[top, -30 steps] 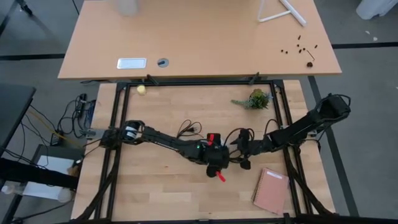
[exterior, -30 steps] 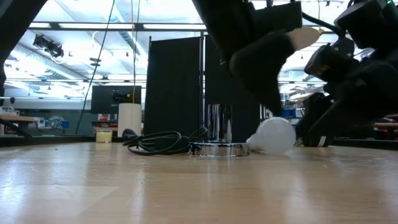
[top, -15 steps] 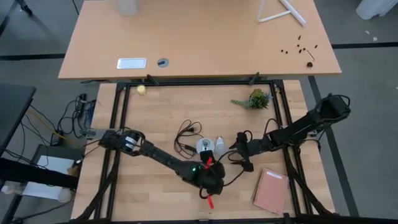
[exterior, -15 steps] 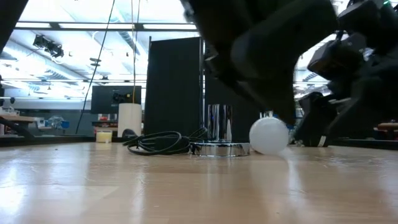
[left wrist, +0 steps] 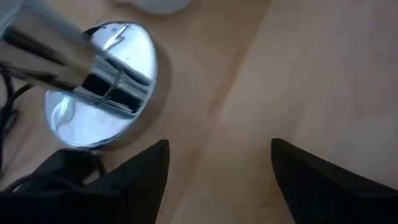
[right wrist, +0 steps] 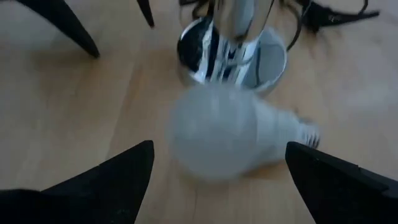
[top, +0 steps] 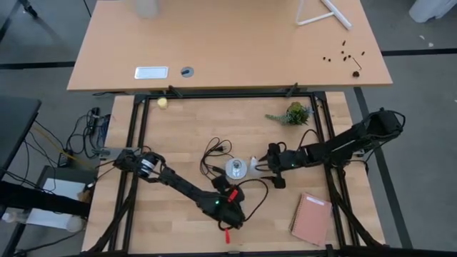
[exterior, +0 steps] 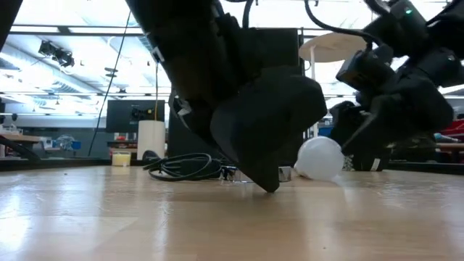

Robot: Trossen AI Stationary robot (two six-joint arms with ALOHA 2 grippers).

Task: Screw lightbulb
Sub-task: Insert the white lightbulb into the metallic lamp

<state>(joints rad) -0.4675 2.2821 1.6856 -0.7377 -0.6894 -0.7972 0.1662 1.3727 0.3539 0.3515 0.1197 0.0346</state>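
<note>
- The work surface (top: 178, 135) is a light wood-slat top inside a black frame. A second, tan desk (top: 228, 50) stands just beyond it and carries a white tripod-like stand (top: 321, 14) and a scatter of small dark bits (top: 346, 57).
- The low view shows the room behind: black partition panels (exterior: 199, 101), a dark monitor (exterior: 134, 114) and bright ceiling lights.
- On the surface lie a small yellowish ball (top: 163, 103) near the far left corner, a green plant sprig (top: 291, 114) near the far right, and a pinkish notebook (top: 310, 218) at the near right.
- No container is identifiable; the nearest thing is the round silver socket disc (top: 236, 168), with a black cord (top: 214, 151) coiled beside it. Its upright socket appears empty, though it is blurred in the wrist views.
- The lightbulb (top: 253, 164) lies on its side on the surface, just beside the socket disc and apart from both grippers.
- The left gripper (top: 230, 210) sits low over the surface, nearer the camera than the disc, fingers (left wrist: 143, 174) spread and grasping nothing.
- The right gripper (top: 270, 164) is just right of the lightbulb, fingers (right wrist: 118, 168) wide apart on either side of it in the wrist view, released and not touching it.
</note>
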